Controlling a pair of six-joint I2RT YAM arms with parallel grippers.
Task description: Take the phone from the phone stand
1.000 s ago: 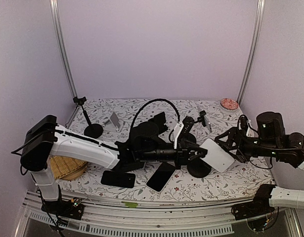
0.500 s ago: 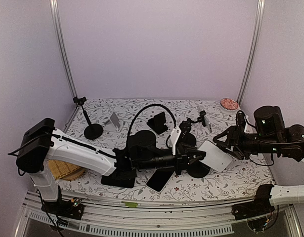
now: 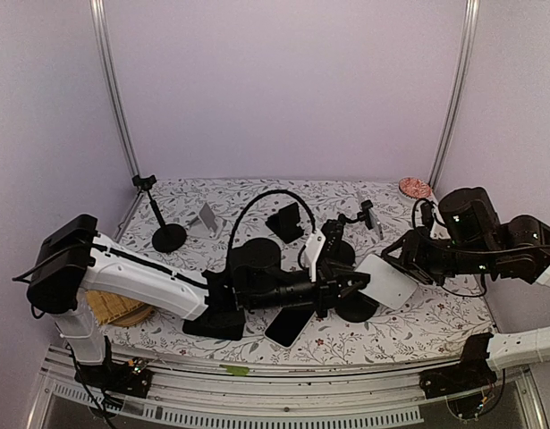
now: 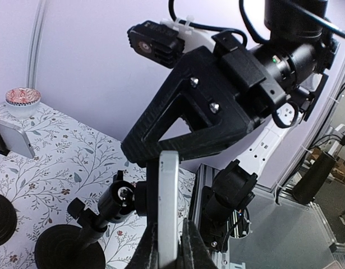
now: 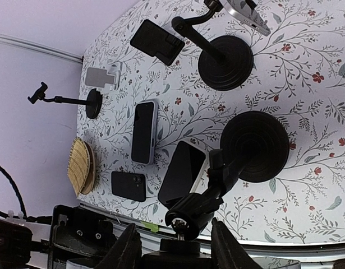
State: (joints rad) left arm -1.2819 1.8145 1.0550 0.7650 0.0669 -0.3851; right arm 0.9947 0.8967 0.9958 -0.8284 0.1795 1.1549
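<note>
White phone, edge-on in left pincer, wrist view

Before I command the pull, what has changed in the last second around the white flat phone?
The right gripper has moved left, closer to the white flat phone. The left gripper, shut on the phone's edge, has stayed nearly in place, and the phone with it. The black round stand base and the dark phone lying flat stayed put.
</note>
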